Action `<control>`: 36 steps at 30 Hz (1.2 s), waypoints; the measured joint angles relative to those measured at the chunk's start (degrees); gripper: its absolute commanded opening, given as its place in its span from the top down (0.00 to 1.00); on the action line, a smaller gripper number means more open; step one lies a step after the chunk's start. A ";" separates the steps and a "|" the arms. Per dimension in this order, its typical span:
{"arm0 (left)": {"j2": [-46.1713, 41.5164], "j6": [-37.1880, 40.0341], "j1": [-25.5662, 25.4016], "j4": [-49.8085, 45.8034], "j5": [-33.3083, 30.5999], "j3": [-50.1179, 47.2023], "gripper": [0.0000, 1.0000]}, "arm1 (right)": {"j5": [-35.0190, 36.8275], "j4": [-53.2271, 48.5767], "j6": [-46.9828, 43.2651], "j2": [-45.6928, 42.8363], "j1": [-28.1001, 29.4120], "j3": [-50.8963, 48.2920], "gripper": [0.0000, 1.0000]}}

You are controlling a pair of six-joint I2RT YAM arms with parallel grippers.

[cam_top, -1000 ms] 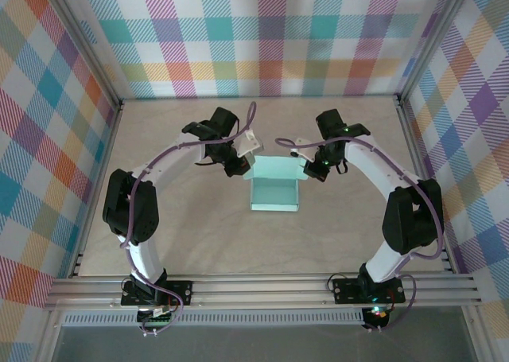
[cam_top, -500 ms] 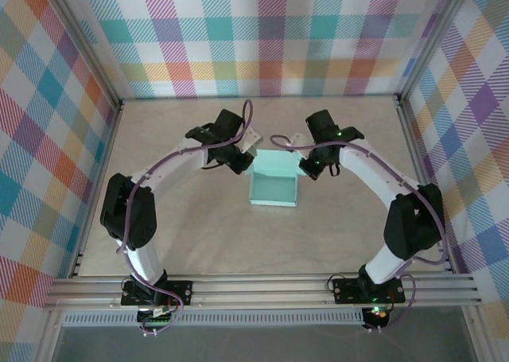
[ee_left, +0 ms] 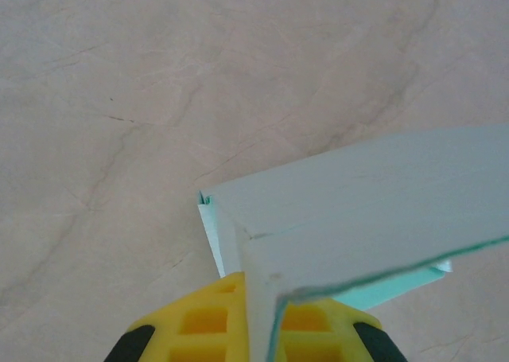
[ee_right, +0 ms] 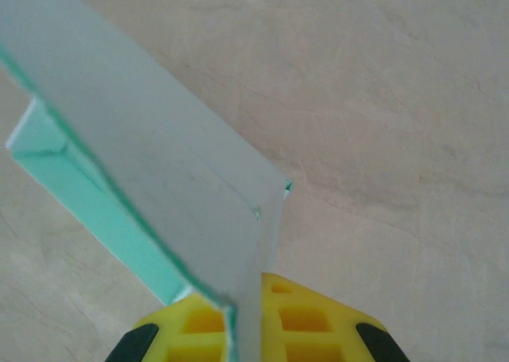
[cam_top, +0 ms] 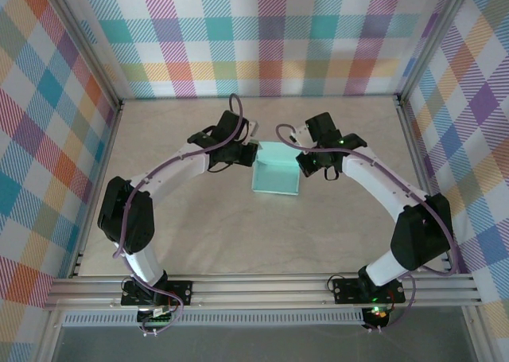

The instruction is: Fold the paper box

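From above, the box (cam_top: 276,175) is held up above the table (cam_top: 199,235) at mid-depth, between the two arms. It is showing as a small pale mint tray with its walls turned up and its plain card floor facing the camera. The left gripper (cam_top: 251,152) is meeting the box at its far left corner and the right gripper (cam_top: 301,158) is meeting it on its far right side, each arm curving in from its own side. Plaid walls (cam_top: 270,36) are closing in the table on three sides, and metal rails (cam_top: 262,286) are running along the near edge by the arm bases.

In the left wrist view, the left gripper (ee_left: 261,330) is clamping a card panel of the box (ee_left: 358,219). The sheet's thin edge is running down between the yellow fingers (ee_left: 203,326), and the panel is slanting up and to the right over the marbled table (ee_left: 119,99). A folded corner of the card is sticking out just above the fingers.

In the right wrist view, the right gripper (ee_right: 242,330) is likewise pinching the box (ee_right: 159,163). A pale panel is rising to the upper left from between the yellow fingers (ee_right: 302,318), with a greener inner face beneath it, over the table (ee_right: 382,99).
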 measured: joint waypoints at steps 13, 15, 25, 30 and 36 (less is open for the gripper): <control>-1.66 -6.51 -4.35 4.63 -8.09 -2.49 1.00 | 3.96 7.65 23.56 -3.23 1.09 -4.35 1.00; -1.99 -7.26 -5.27 5.31 -10.47 -2.95 1.00 | 4.79 9.75 25.11 -3.56 1.29 -5.60 1.00; -1.84 -9.05 -8.04 9.05 -16.92 -5.92 1.00 | 6.73 21.38 27.71 -4.59 1.60 -14.43 1.00; -1.40 -9.27 -8.63 11.26 -19.50 -7.15 1.00 | 6.97 26.21 28.13 -4.59 1.60 -17.11 1.00; -0.72 -9.88 -9.05 13.35 -20.46 -8.26 1.00 | 7.15 29.33 28.96 -4.59 1.66 -19.08 1.00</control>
